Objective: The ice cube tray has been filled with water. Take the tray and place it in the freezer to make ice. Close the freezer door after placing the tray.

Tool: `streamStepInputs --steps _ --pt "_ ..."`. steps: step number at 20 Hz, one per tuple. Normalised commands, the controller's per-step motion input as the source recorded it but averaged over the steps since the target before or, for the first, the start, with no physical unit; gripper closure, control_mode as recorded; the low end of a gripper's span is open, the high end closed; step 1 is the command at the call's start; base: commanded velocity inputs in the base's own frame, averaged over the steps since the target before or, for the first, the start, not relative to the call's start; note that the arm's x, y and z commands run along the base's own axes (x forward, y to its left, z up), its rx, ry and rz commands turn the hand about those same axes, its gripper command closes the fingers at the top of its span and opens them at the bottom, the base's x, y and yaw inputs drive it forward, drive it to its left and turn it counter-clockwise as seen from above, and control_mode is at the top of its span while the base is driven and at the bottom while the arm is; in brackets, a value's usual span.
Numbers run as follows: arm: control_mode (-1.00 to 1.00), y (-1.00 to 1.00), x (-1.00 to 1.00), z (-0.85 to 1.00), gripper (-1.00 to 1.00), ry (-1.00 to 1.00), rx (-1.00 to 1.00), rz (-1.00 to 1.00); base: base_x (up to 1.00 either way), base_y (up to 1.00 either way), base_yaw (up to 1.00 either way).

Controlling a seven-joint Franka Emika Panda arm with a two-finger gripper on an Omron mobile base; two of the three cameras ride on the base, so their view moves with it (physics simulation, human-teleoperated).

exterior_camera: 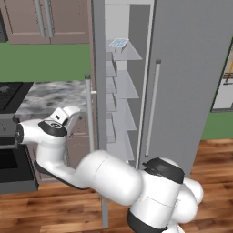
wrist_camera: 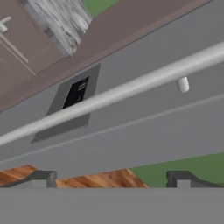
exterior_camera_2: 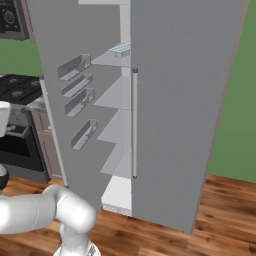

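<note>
In the left base view, the freezer [exterior_camera: 122,86] is standing open, its pale grey shelves stacked one above another. The ice cube tray [exterior_camera: 119,43] is lying flat on the top shelf, its cells showing the pale blue water [exterior_camera: 119,42]. The freezer door [exterior_camera: 97,91] is swung out toward the camera and is showing edge-on, with its long bar handle [exterior_camera: 88,113] running down just left of it. The white arm is reaching low and leftward, its hand sitting just beside that handle on the door's outer side. The wider fridge door [exterior_camera: 191,77] is staying closed at right. A marbled counter [exterior_camera: 50,96] and a dark stove [exterior_camera: 11,132] are sitting to the left, under brown wooden cabinets [exterior_camera: 45,20].

In the right base view, the freezer door [exterior_camera_2: 75,95] is showing its inner face, carrying four clear bins [exterior_camera_2: 75,100]. The tray [exterior_camera_2: 120,49] is resting at the front of the top shelf, behind the edge of the wider door [exterior_camera_2: 185,100]. The arm's elbow is bending at lower left, over the wooden floor [exterior_camera_2: 165,240].

In the hand view, the pincer [wrist_camera: 111,178] is standing wide apart, its two dark fingertips [wrist_camera: 40,177] gripping nothing. Ahead of them, the door's outer face [wrist_camera: 144,127] is crossing the frame, with the bar handle [wrist_camera: 113,94] slanting over the black dispenser panel [wrist_camera: 76,92].
</note>
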Motion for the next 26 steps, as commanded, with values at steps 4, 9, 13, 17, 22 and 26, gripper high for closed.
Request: streamStepInputs --steps 4,9,13,17,22,26 --pt "-1.00 0.00 0.14 -0.25 -1.00 0.00 -0.13 0.00 0.00 0.00 0.00" --pt "-1.00 0.00 0.21 -0.28 -1.00 0.08 -0.12 0.00 0.00 0.00 0.00" --pt "-1.00 0.00 0.29 -0.32 -1.00 0.13 -0.11 0.00 0.00 0.00 0.00" --pt "-1.00 0.00 0.31 -0.32 -1.00 0.13 -0.10 0.00 0.00 0.00 0.00" --pt "-1.00 0.00 0.25 -0.33 -1.00 0.13 -0.10 0.00 0.00 0.00 0.00" --pt "-1.00 0.00 0.21 -0.33 -1.00 0.15 -0.11 0.00 0.00 0.00 0.00"
